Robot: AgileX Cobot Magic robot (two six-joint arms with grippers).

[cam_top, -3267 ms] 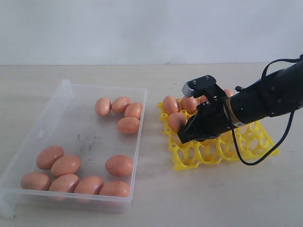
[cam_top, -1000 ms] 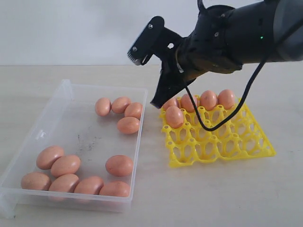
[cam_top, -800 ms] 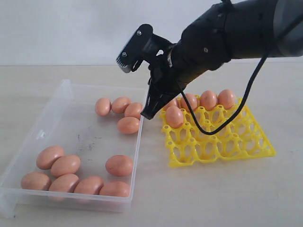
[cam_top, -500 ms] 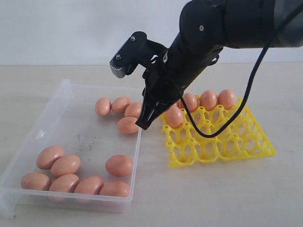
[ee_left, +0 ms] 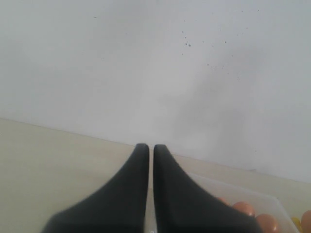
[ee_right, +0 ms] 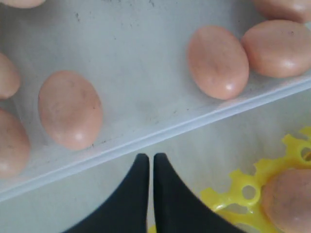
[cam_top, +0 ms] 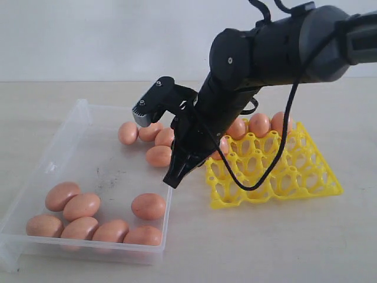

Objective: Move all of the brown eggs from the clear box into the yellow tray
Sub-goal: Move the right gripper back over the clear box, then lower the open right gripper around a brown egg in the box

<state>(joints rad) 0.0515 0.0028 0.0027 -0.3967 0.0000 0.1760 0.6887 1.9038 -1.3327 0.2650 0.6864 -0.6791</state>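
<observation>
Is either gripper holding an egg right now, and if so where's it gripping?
Nothing is held. The right gripper is shut and empty by the clear box wall; the left gripper is shut and empty too.

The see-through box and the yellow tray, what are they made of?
The shallow see-through box looks like thin clear plastic: the brown eggs show through its walls. The bright yellow lattice tray looks like moulded plastic, smooth with a slight shine.
</observation>
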